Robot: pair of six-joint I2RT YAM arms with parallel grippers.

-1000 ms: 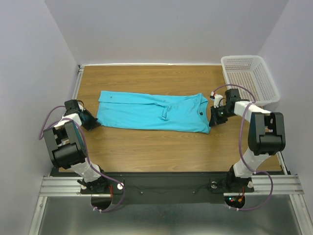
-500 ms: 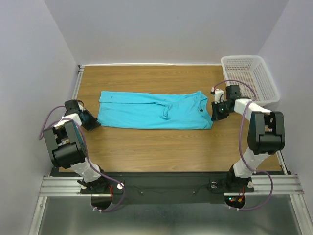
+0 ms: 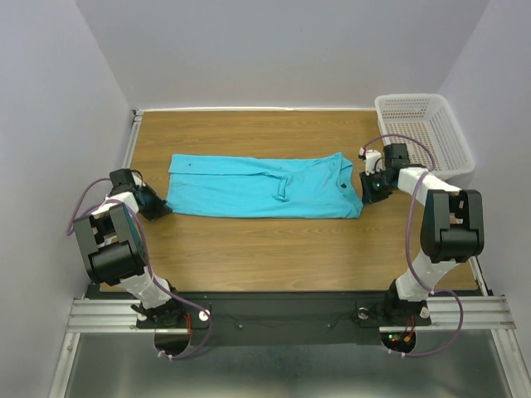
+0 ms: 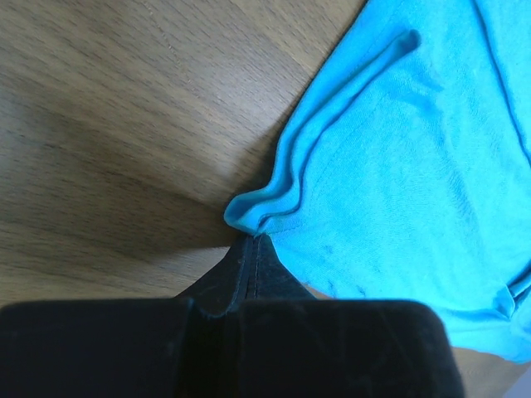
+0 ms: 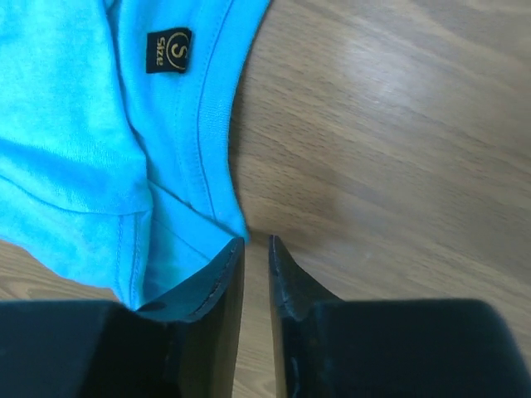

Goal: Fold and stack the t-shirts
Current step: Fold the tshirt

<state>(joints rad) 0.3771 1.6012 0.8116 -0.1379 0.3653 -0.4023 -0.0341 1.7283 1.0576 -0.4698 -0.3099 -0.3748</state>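
**Top external view.** A turquoise shirt (image 3: 249, 186) lies flat on the wooden table (image 3: 249, 245), folded into a long band that runs left to right across the middle. Its collar end is on the right, and a small dark mark sits near that end. The left arm (image 3: 112, 240) reaches to the shirt's near left corner, and its jaws meet the cloth there. The right arm (image 3: 444, 220) reaches to the shirt's right edge, with its jaws just beside the cloth. A white mesh basket (image 3: 423, 133) stands at the far right corner of the table, apart from the shirt.

**Left wrist view.** The left jaws are closed, pad against pad. Their tips pinch the corner of the turquoise shirt (image 4: 398, 166), where the hem bunches into a small rolled fold. From that corner the hem rises as a raised ridge across the cloth. The rest of the shirt lies on the table (image 4: 124, 124).

**Right wrist view.** The right jaws stand slightly apart. A narrow strip of bare table (image 5: 398, 124) shows between them, and they grip nothing. A corner of the turquoise shirt (image 5: 66, 124) lies against the outer side of one finger, not in the gap. A black size label (image 5: 168, 50) marked "S" is sewn near the stitched edge.
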